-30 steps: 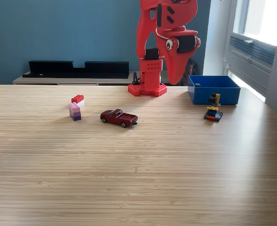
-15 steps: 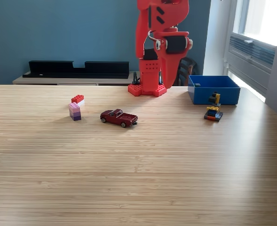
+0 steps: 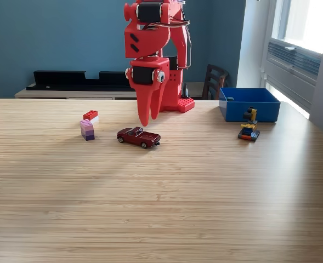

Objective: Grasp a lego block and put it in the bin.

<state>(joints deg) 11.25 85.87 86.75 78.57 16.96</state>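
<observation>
My red gripper hangs pointing down just above the table, jaws partly open with nothing held. It sits a little behind the dark red toy car in the exterior view. To its left lie a red-and-white lego block and a pink-and-purple lego stack. The bright-blue bin stands at the right rear of the table. A small multicoloured lego pile rests just in front of the bin.
The arm's red base is fixed at the table's far edge. Behind it stand a dark chair and a low sideboard with black trays. A window fills the right side.
The arm has swung from near the bin towards the exterior view's left and dropped lower, so the gripper now hangs behind the toy car. The blocks, car and bin have not moved.
</observation>
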